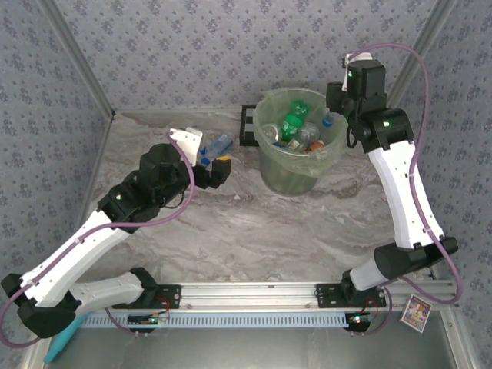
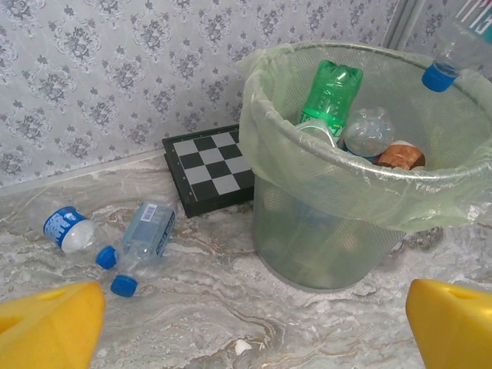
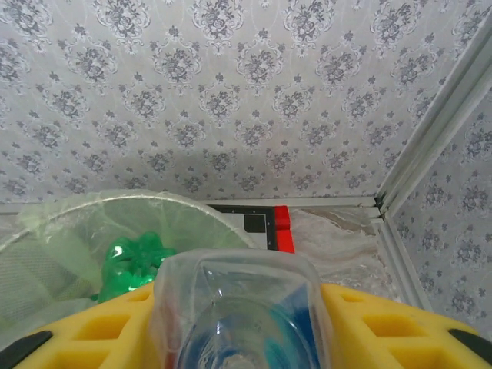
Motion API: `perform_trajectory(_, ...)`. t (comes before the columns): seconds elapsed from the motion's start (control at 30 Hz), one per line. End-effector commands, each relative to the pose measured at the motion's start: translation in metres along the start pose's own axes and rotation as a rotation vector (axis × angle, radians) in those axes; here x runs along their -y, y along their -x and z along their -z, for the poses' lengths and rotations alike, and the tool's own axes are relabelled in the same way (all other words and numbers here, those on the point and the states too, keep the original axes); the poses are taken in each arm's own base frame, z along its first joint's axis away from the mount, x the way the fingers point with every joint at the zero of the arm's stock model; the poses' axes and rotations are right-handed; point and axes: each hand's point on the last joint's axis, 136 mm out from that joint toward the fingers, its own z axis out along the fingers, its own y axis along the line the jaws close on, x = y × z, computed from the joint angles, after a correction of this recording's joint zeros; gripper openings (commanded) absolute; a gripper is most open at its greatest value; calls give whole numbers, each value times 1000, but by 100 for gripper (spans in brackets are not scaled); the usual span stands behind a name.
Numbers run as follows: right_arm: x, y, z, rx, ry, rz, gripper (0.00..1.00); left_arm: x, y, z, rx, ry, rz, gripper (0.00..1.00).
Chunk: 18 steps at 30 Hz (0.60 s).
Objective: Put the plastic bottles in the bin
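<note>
The right pincer (image 3: 238,338) is clamped on a clear bottle (image 3: 238,307), its yellow fingers (image 3: 115,327) pressed against either side of the body. The left pincer (image 2: 246,338) stands wide with nothing between its fingers, hovering high over the desk (image 1: 307,231).

The desk is grey, marble-patterned and bare across its middle. Patterned grey wallpaper (image 1: 192,46) closes it in at the back and on both sides. An aluminium rail (image 1: 254,296) runs along the near edge and carries the arm bases.

The bin (image 1: 296,173) stands on the far part of the desk, right of centre, with its light-green liner folded over the rim. Inside it lie a green bottle (image 2: 330,92) propped bottom-up, a pale bottle (image 2: 369,131) beside it and something with a brown-orange label (image 2: 400,156). More bottles lie under these, but they are too jumbled to tell apart. A black chequered board (image 2: 211,165) lies flat on the desk just behind the bin's left side.

In the top view the right pincer (image 1: 336,108) sits at the bin's far right rim. The left wrist view shows the clear bottle (image 2: 453,42) hanging cap-down above that edge of the opening.

Two loose bottles (image 2: 146,234) with blue caps lie on their sides near the back wall, left of the board. They are ahead of the left pincer (image 1: 217,171) and a little to its left, clear of its fingers.
</note>
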Motion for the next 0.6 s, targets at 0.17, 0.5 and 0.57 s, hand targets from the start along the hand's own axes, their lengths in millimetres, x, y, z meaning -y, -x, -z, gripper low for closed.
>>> perform_trajectory(0.17, -16, 15, -44, 37, -41, 67, 48, -13, 2, 25, 17, 25, 57, 100)
perform_trajectory(0.5, -39, -12, -100, -31, -20, 61, 47, -33, -2, 53, 43, 89, 76, 100)
perform_trajectory(0.57, -46, -22, -109, -62, 3, 45, 47, -35, -3, 55, 44, 97, 76, 100)
